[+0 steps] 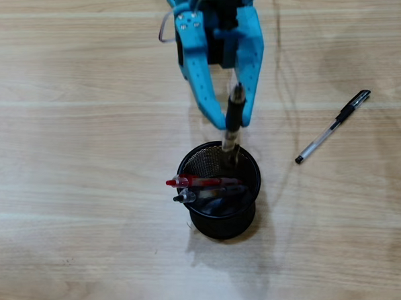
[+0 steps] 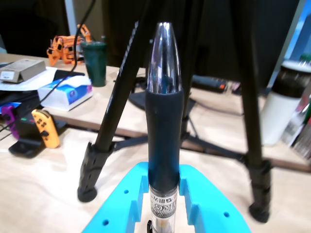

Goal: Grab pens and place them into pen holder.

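Arm: enters from the desk's far edge in the overhead view, the blue gripper (image 1: 234,121) pointing toward the pen holder (image 1: 221,219).
Gripper: closed on a dark-grip pen (image 1: 232,121), clamped between both fingers; the wrist view shows its silver tip (image 2: 164,58) standing up from the jaws.
Held pen: tilted, lower end inside the holder's rim.
Pen holder: black mesh cup, mid-desk toward the near edge.
Inside: red pen (image 1: 189,182) and dark grey pen (image 1: 184,198).
Loose pen: black-capped pen (image 1: 334,125), toward the right edge.

Two pens (image 1: 205,183) in holder (image 1: 254,208); another (image 1: 332,126) lies right.
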Controlling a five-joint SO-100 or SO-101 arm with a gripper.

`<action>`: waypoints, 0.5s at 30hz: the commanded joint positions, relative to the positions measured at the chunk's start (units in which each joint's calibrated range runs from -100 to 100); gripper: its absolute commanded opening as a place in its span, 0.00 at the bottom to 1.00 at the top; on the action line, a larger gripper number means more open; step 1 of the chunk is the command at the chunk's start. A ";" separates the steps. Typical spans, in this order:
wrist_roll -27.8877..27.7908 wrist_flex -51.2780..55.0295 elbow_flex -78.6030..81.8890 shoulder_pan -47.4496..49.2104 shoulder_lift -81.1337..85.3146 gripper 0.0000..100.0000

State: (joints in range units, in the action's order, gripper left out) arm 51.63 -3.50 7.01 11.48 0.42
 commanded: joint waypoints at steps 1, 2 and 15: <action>1.57 -10.49 9.01 -0.19 0.13 0.02; 1.73 -12.40 11.18 -0.19 0.13 0.02; 1.88 -21.42 18.60 -0.92 -3.35 0.12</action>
State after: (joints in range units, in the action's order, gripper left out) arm 53.13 -23.35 26.26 10.81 -3.48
